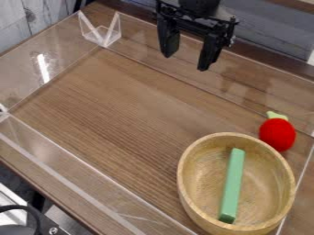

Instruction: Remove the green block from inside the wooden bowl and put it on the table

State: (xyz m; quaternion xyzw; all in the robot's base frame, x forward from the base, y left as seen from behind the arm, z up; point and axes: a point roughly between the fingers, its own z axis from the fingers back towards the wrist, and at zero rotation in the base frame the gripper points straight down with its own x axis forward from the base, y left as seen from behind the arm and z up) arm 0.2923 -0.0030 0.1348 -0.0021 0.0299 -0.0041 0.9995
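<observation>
The green block [232, 196] is a long flat light-green bar lying inside the wooden bowl [196, 176], which sits at the lower right of the table [135, 110]. My gripper [186, 50] hangs at the top centre, well above and behind the bowl, pointing down. Its black fingers [164, 40] stand apart and hold nothing.
A red strawberry-like toy [278, 134] rests on the table just beyond the bowl's right rim. Low clear plastic walls [50, 64] border the tabletop, with a folded clear piece [101, 32] at the back left.
</observation>
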